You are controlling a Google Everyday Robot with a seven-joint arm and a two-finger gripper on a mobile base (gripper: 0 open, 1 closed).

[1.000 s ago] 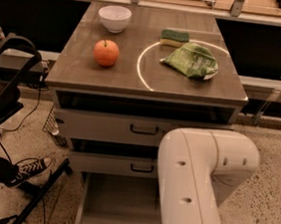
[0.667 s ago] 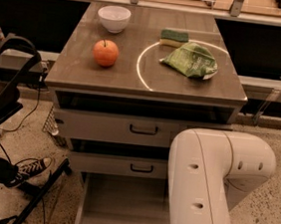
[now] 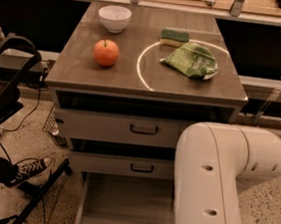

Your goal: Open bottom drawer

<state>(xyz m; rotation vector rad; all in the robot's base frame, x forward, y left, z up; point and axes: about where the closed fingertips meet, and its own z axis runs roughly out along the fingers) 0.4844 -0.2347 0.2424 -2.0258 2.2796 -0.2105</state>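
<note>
The bottom drawer (image 3: 123, 202) stands pulled out below the two upper drawer fronts, and I look down into its grey inside. Its front panel and handle are cut off by the lower edge of the view. The mid-sized drawer front (image 3: 125, 165) and the tall top drawer front (image 3: 123, 128) each show a dark bar handle. My white arm (image 3: 218, 182) fills the lower right and covers the right part of the drawers. My gripper is not in view.
On the cabinet top (image 3: 79, 72) lie a white bowl (image 3: 114, 17), an orange fruit (image 3: 106, 53), a green sponge (image 3: 174, 36) and a green bag (image 3: 191, 60). A black chair (image 3: 7, 90) and a sneakered foot (image 3: 32, 168) are at the left.
My arm has shifted to the right in the view. The bottom drawer has come further out, and the things on top have not moved.
</note>
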